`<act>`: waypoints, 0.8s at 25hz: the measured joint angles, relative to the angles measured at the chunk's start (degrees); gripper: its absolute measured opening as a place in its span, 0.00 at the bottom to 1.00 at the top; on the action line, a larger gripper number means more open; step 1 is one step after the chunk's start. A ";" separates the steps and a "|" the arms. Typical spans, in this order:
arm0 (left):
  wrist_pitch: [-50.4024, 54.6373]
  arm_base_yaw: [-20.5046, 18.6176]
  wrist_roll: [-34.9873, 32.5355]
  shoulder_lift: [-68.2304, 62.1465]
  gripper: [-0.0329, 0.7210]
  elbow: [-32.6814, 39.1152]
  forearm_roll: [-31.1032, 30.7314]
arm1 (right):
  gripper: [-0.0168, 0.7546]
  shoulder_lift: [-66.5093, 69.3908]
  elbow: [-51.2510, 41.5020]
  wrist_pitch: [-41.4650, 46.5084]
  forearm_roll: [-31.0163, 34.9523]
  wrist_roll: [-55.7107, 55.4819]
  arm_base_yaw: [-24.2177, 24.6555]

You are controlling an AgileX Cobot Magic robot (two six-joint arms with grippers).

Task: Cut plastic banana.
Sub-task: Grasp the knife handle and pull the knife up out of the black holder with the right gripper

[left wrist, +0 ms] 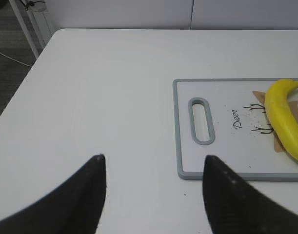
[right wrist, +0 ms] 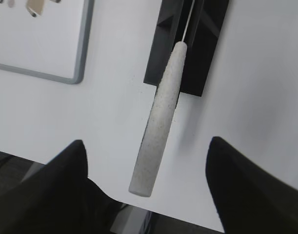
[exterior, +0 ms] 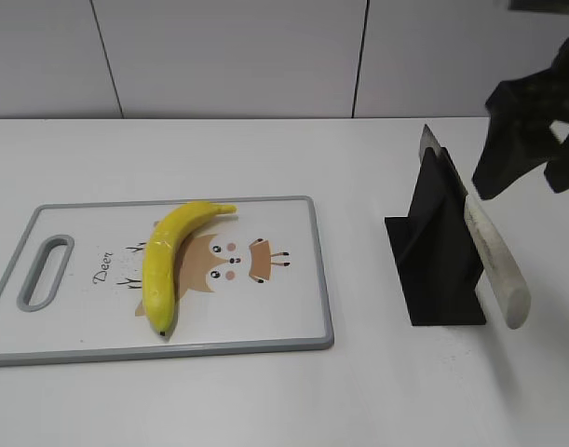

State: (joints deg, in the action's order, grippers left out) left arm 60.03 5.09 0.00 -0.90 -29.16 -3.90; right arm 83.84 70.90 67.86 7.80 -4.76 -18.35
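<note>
The plastic banana (exterior: 166, 261) lies whole on the white cutting board (exterior: 265, 307), across the left part of the deer drawing; it also shows in the left wrist view (left wrist: 281, 114). A knife with a pale speckled handle (exterior: 496, 261) rests in a black stand (exterior: 433, 251), handle sloping toward the front. My right gripper (exterior: 521, 163) is open and hovers above the handle (right wrist: 158, 122), which lies between its fingers (right wrist: 145, 146) without touching them. My left gripper (left wrist: 152, 163) is open and empty over bare table, left of the board's handle slot (left wrist: 201, 121); it is out of the exterior view.
The white table's front edge shows below the knife handle in the right wrist view (right wrist: 90, 187). The table's left edge (left wrist: 22, 83) drops to a dark floor. A panelled wall (exterior: 265, 56) runs behind the table.
</note>
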 joint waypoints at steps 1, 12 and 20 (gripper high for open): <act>0.00 0.00 0.00 0.00 0.83 0.00 0.00 | 0.79 1.55 0.07 0.06 -1.21 -1.33 -1.26; 0.00 0.00 0.00 0.00 0.83 0.00 0.00 | 0.79 9.02 -8.21 -5.76 -5.21 -10.19 -3.51; 0.00 0.00 0.00 0.00 0.83 0.00 0.00 | 0.70 9.13 -10.34 -11.13 -4.50 -10.54 -3.51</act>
State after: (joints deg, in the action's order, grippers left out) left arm 60.03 5.09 0.00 -0.90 -29.16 -3.90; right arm 92.97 60.56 56.73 3.30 -15.30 -21.86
